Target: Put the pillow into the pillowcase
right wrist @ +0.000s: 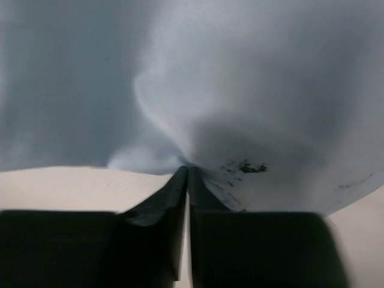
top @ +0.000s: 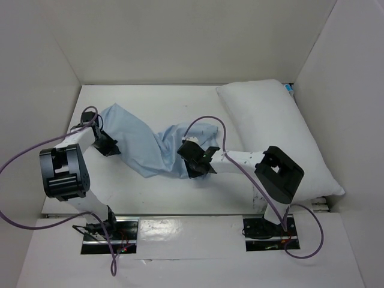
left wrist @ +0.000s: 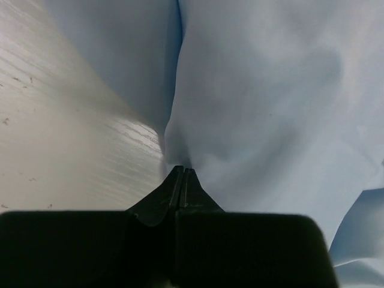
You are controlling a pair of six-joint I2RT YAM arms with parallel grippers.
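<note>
The light blue pillowcase (top: 144, 144) lies crumpled and twisted across the middle of the table. My left gripper (top: 108, 144) is shut on its left edge; in the left wrist view the fingertips (left wrist: 182, 173) meet on a fold of the blue cloth (left wrist: 264, 108). My right gripper (top: 193, 163) is shut on the pillowcase's right end, and the right wrist view has its jaws closed on bunched cloth (right wrist: 240, 90) bearing dark smudges (right wrist: 246, 168). The plump white pillow (top: 276, 132) lies diagonally at the right, beyond the right arm, with a blue tag (top: 290, 87) at its far end.
White walls enclose the table on the left, back and right. The pillow rests against the right wall. Purple cables loop from both arms over the table. Bare table surface (top: 162, 192) lies between the pillowcase and the arm bases.
</note>
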